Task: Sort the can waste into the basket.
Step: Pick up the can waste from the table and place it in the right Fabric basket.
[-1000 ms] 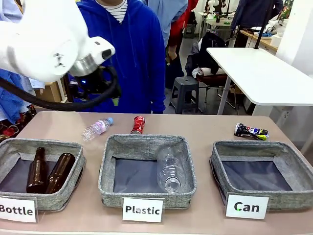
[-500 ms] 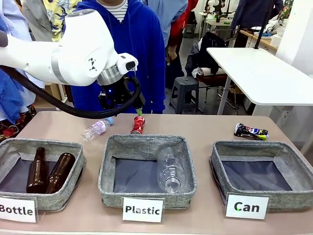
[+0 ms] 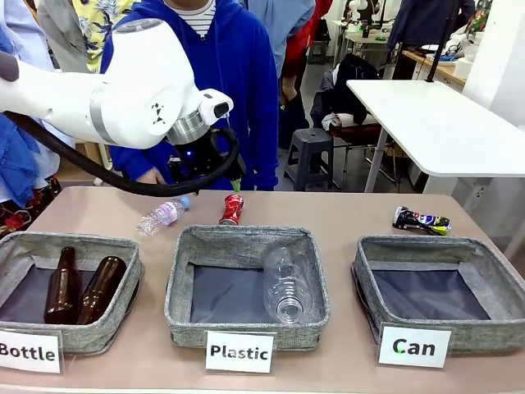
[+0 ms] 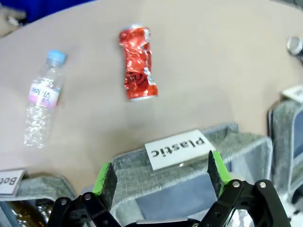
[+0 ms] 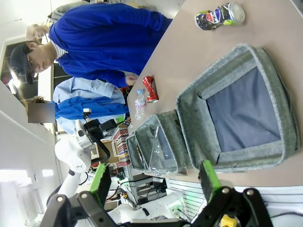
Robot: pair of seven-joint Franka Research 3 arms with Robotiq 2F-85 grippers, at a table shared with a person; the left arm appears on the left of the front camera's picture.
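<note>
A crushed red can (image 3: pixel 231 208) (image 4: pixel 138 63) (image 5: pixel 150 89) lies on the table behind the middle basket. A dark crushed can (image 3: pixel 421 220) (image 5: pixel 218 15) lies at the far right, just behind the grey basket (image 3: pixel 426 245) (image 5: pixel 189 124) with the "Can" card, whose dark bottom is bare. My left gripper (image 3: pixel 230 182) (image 4: pixel 161 172) hangs open above the table's far side, well above the height of the red can, nothing between its green pads. My right gripper (image 5: pixel 154 177) is open, high above the front of the "Can" basket.
The "Plastic" basket (image 3: pixel 246 237) holds a clear bottle (image 3: pixel 287 284). Two brown bottles lie in the "Bottle" basket (image 3: pixel 74 244). A small plastic bottle (image 3: pixel 162 215) (image 4: pixel 43 98) lies left of the red can. A person in a blue hoodie (image 3: pixel 225 74) stands at the far edge.
My left arm swung right across the far side of the table to above the red can, then nearly stopped. The cans and baskets have not moved.
</note>
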